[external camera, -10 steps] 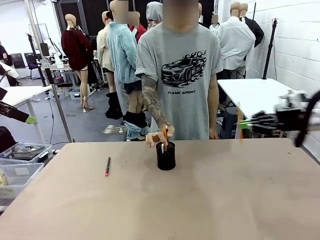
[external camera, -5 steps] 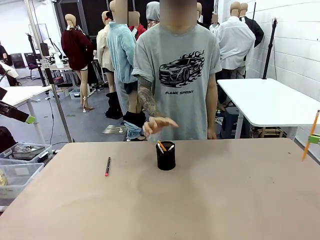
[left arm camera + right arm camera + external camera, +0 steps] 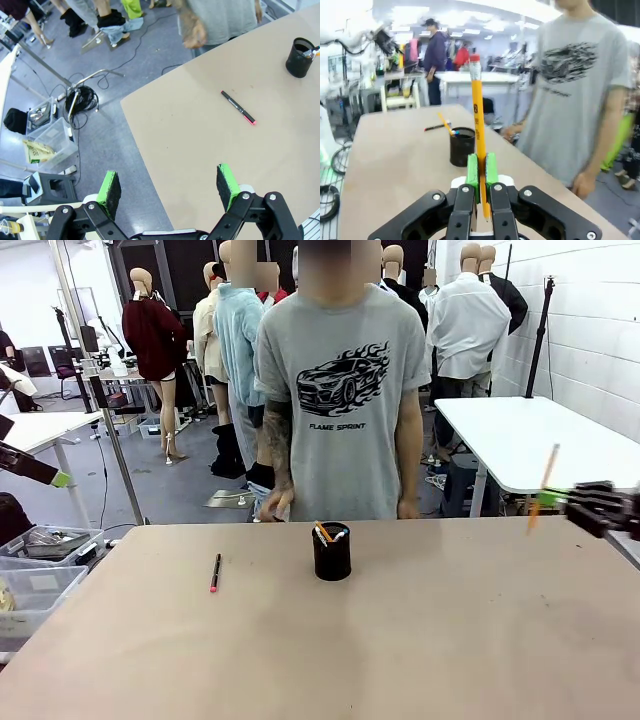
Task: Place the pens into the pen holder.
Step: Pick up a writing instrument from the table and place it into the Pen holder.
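Note:
The black mesh pen holder (image 3: 331, 552) stands mid-table with an orange pencil (image 3: 322, 531) and a pale pen (image 3: 340, 535) leaning in it. A dark pen with a pink-red tip (image 3: 215, 572) lies flat on the table to the cup's left. My right gripper (image 3: 548, 498) hovers at the table's right edge, shut on a yellow-orange pencil (image 3: 543, 486) held nearly upright. In the right wrist view the pencil (image 3: 479, 125) rises from the shut pads (image 3: 474, 170), with the cup (image 3: 462, 146) beyond. My left gripper (image 3: 168, 185) hangs open, high off the table's left corner.
The person stands at the far edge behind the cup, one hand (image 3: 275, 505) lowered at the table edge. Plastic bins (image 3: 47, 145) and cables lie on the floor to the left. A white table (image 3: 530, 440) stands at the back right.
The person let an orange pencil into the cup and drew the hand back down. My right gripper swung out to the right edge, then came back leftward with its pencil.

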